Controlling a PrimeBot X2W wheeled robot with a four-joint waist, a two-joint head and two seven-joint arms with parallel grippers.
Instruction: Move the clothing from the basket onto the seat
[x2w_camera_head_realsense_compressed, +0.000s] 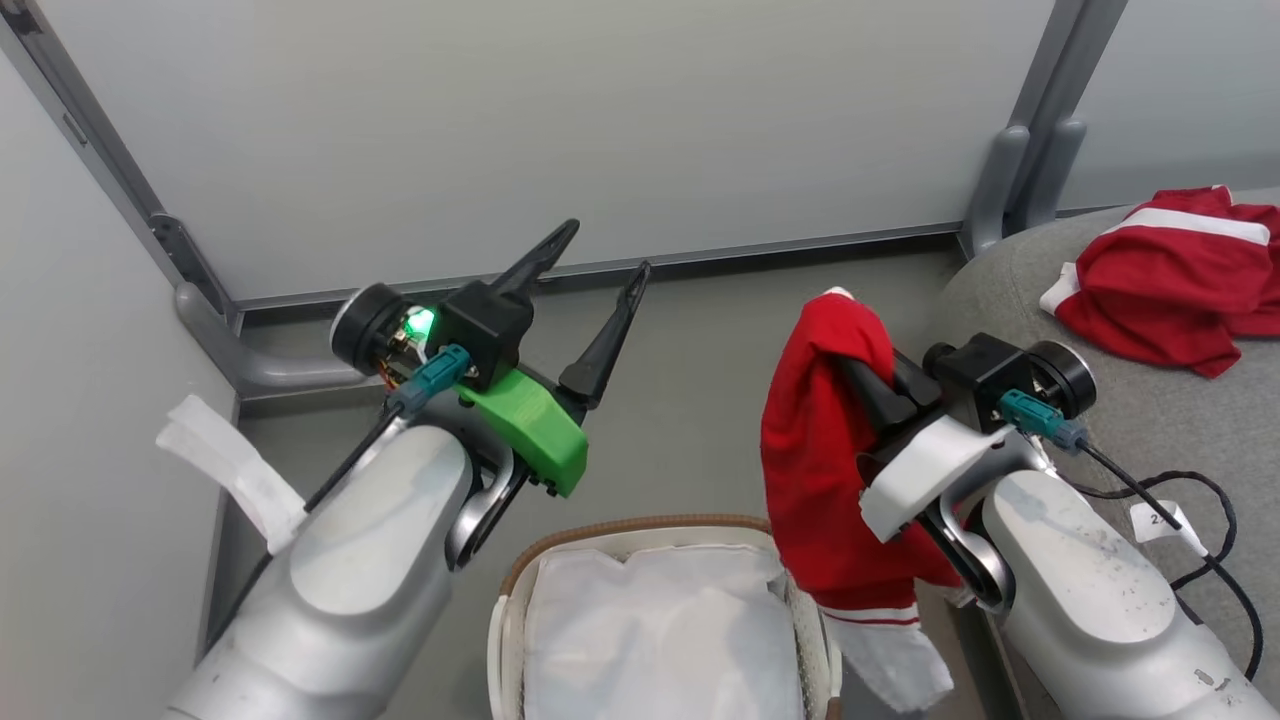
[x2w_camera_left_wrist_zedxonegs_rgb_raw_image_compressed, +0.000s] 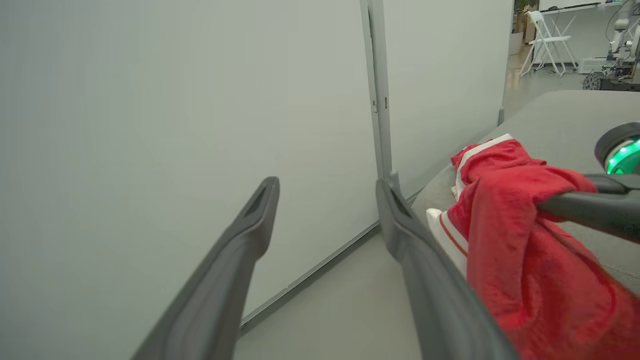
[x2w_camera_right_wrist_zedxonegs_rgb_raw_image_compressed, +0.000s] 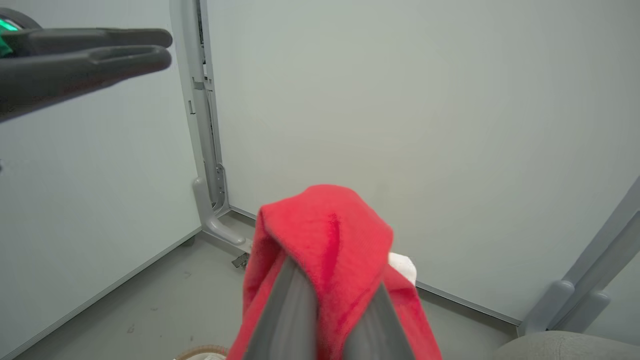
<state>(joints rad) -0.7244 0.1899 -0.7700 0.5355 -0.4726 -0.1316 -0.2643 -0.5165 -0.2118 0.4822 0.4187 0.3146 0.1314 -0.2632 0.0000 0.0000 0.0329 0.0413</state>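
The red garment (x2w_camera_head_realsense_compressed: 820, 440) is soft, matt, fleecy cloth. The basket (x2w_camera_head_realsense_compressed: 640, 523) pairs a brown woven rim with a white cloth liner (x2w_camera_head_realsense_compressed: 660, 630), its wall visibly textured. The seat (x2w_camera_head_realsense_compressed: 1150, 400) is grey matt fabric.

The left forearm (x2w_camera_head_realsense_compressed: 370, 560) and right forearm (x2w_camera_head_realsense_compressed: 1090, 590) are rounded, pale silver-grey shells, lightly scuffed. Each wrist bears a black ring (x2w_camera_head_realsense_compressed: 362, 325) and a teal plug (x2w_camera_head_realsense_compressed: 435, 372) with a thin black cable (x2w_camera_head_realsense_compressed: 1215, 560); the right one carries a white tag (x2w_camera_head_realsense_compressed: 1160, 522). The left hand (x2w_camera_head_realsense_compressed: 605, 250) has long dark tapering fingers (x2w_camera_head_realsense_compressed: 600, 350) and a green cover (x2w_camera_head_realsense_compressed: 530, 425) beside a green light (x2w_camera_head_realsense_compressed: 420, 322); the right hand (x2w_camera_head_realsense_compressed: 865, 385) a white cover (x2w_camera_head_realsense_compressed: 925, 470).
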